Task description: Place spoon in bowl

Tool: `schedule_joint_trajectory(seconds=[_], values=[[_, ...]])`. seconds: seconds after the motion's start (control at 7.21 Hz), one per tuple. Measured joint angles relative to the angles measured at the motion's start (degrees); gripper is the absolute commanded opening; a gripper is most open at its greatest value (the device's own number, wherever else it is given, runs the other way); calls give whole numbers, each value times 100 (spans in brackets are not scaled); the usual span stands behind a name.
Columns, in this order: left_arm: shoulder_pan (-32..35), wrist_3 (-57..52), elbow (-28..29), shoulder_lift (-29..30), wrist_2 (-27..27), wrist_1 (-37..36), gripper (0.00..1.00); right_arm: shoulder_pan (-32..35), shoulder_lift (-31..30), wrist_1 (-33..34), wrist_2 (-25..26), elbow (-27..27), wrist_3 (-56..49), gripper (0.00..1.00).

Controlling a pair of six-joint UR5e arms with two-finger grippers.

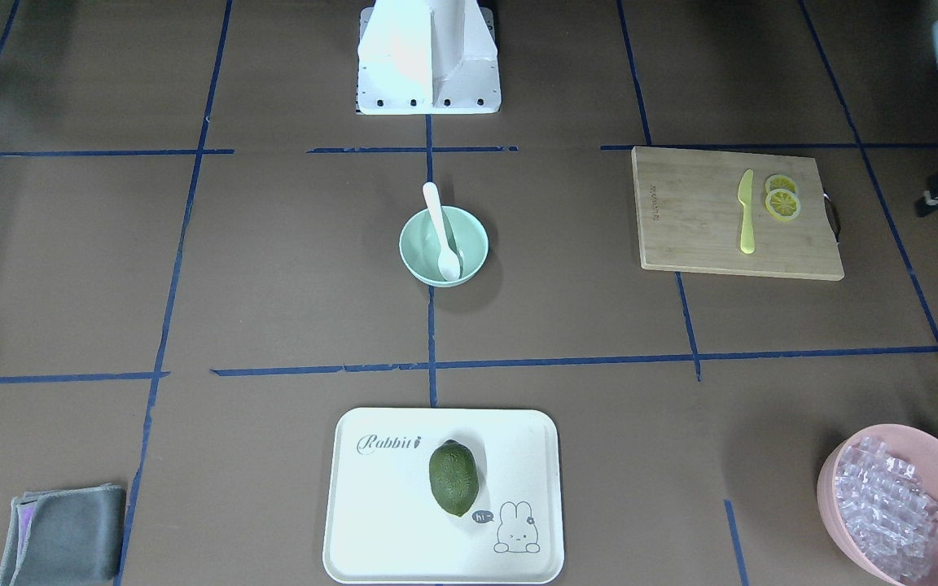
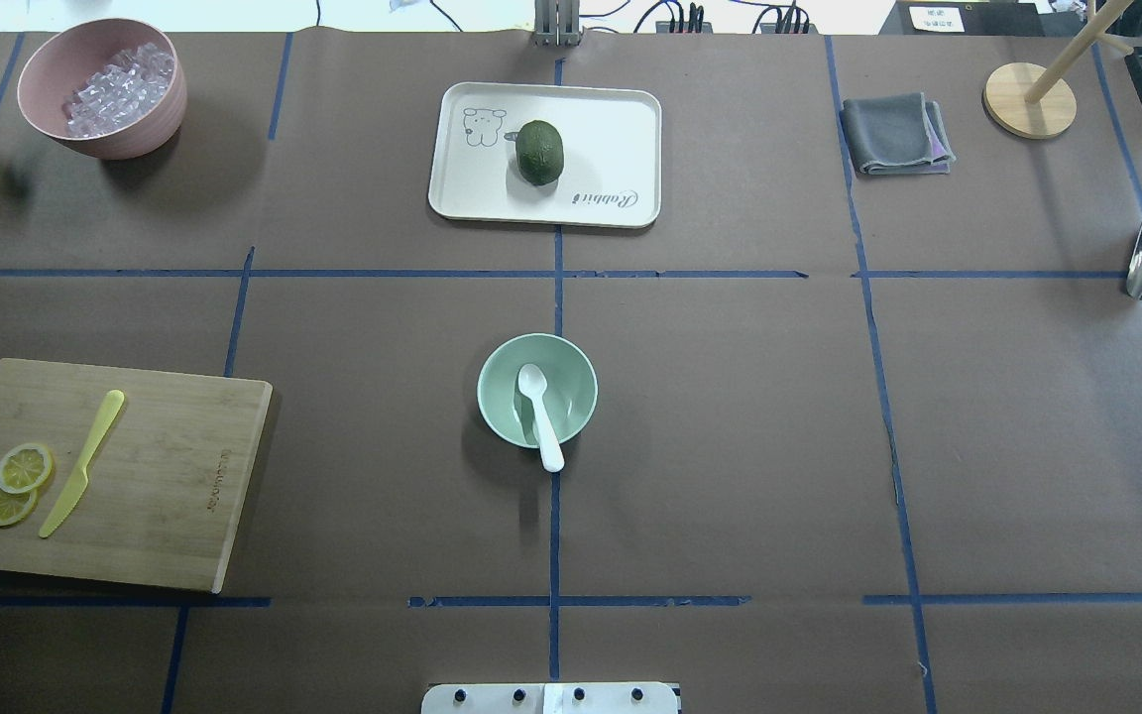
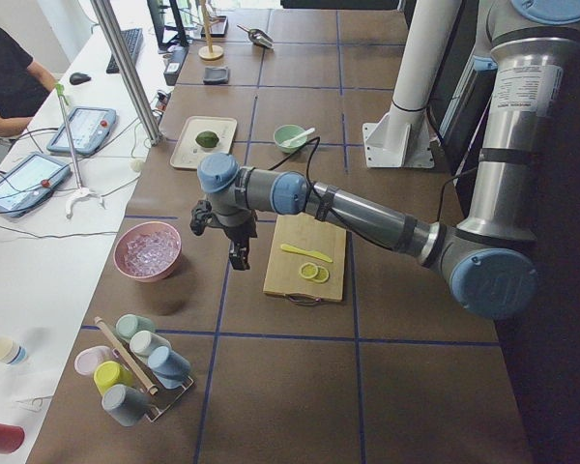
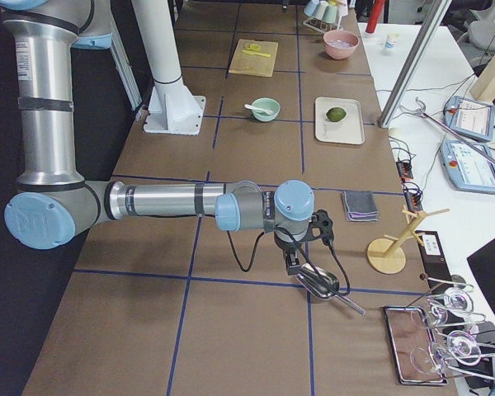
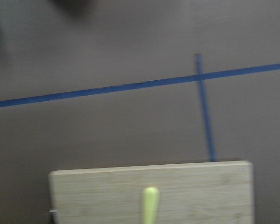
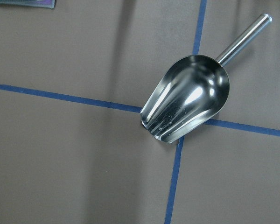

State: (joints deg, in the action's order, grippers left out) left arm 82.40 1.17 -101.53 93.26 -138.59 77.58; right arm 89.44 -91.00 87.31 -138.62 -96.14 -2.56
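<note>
Spoon sitting head-down in mint bowl, handle over rim — left gripper and right gripper well apart from it — cannot tell jaw opening

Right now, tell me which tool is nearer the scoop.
Right. The right tool hangs just above the scoop; the left tool is far off, by the board.

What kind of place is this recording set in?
Probably a robotics lab workstation: the table is papered brown and gridded with blue tape, teach pendants lie on the side desk, and a robot arm reaches over it.
</note>
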Motion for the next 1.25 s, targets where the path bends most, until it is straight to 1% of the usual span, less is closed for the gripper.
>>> schedule_joint_trajectory(seconds=[0.28,0.42,1.25], values=[[583,-938,472,-310,-31,22,100,3,-27,-3,-26,-116,267,100],[711,-1136,597,-338,-33,29,100,4,-35,-3,-24,-133,300,100],[978,-1241,733,-523,15,100,100,3,-63,2,-24,-119,317,100]])
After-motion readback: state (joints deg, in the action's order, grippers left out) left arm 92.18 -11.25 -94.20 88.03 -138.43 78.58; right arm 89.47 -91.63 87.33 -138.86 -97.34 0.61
